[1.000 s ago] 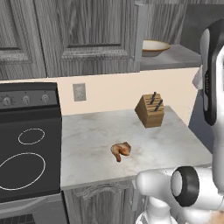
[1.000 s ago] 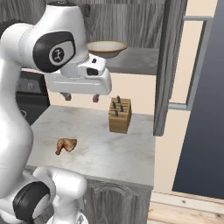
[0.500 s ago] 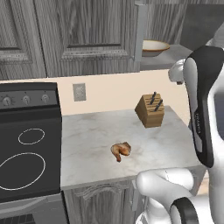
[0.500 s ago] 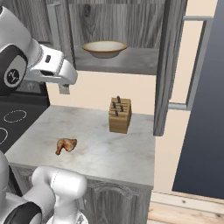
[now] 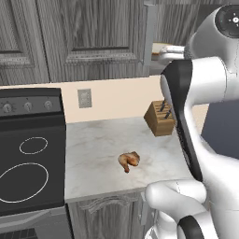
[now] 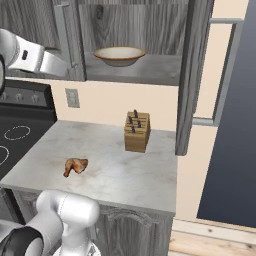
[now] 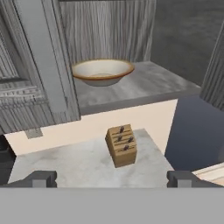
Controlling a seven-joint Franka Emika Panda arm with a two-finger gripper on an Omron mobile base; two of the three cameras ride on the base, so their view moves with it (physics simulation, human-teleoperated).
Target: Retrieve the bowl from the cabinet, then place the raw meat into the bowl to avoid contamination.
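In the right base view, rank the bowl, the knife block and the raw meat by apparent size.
1. Bowl, widest, though farther back on the cabinet shelf.
2. Knife block, narrower but taller; close to the bowl overall.
3. Raw meat, clearly smallest, despite lying nearest the camera.

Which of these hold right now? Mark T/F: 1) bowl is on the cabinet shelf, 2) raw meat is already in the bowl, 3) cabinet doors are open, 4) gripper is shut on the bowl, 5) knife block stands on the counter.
1) True. The bowl sits upright on the grey shelf inside the cabinet.
2) False. The raw meat lies on the marble counter, well below the bowl.
3) True. Both doors stand swung out, leaving the shelf exposed.
4) False. The gripper is open with nothing between its tips, and hangs back from the shelf.
5) True. The knife block stands upright on the counter, apart from the meat.
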